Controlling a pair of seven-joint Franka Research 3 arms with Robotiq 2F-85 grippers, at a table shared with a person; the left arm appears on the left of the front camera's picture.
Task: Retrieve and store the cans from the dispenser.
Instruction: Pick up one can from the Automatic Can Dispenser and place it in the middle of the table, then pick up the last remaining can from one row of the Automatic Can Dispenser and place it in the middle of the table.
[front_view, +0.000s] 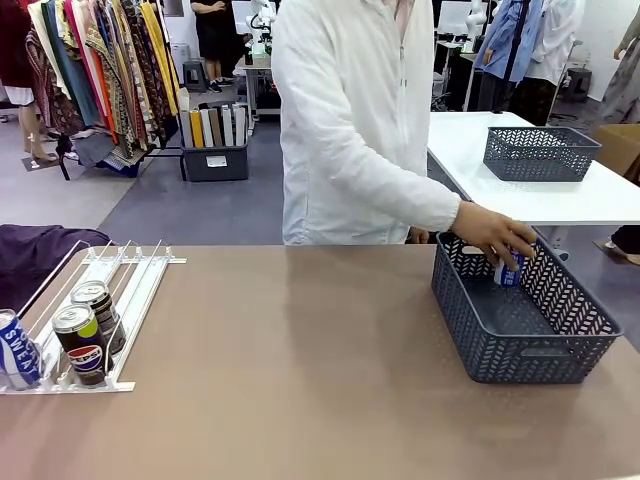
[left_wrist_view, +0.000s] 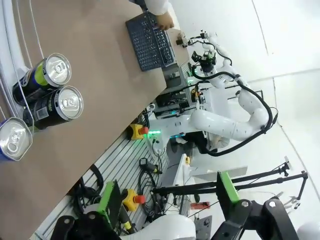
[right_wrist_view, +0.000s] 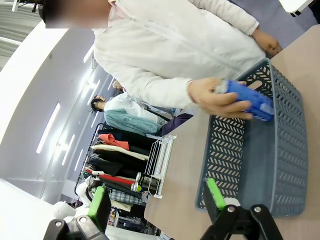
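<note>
Now a person in a white jacket (front_view: 350, 120) stands at 12 o'clock, on the far side of the brown bench (front_view: 300, 350). The person's hand (front_view: 493, 232) holds a blue can (front_view: 510, 271) at the back corner of a grey basket (front_view: 520, 355). I cannot tell if this can touches the basket's floor. In the front view the basket sits on the bench at 4 o'clock. A second grey basket (front_view: 540, 155) sits on a white table (front_view: 600, 200) at 2 o'clock.

The white rack (front_view: 143, 283) lies on the bench at 8 o'clock. Three cans stand at its low front end. A second blue can (front_view: 18, 352) with white letters is in one lane, at the picture's edge. In the next lane a front dark can (front_view: 80, 343) has a back dark can (front_view: 98, 305) right behind it.

The left end effector (left_wrist_view: 167, 200) is wide open and nothing is between its green pads (left_wrist_view: 107, 202). In its own view the three silver can tops show at 9 o'clock. The right end effector (right_wrist_view: 157, 202) is open too and holds nothing. In its view the grey basket is at 3 o'clock, with the hand and the blue can over it.
</note>
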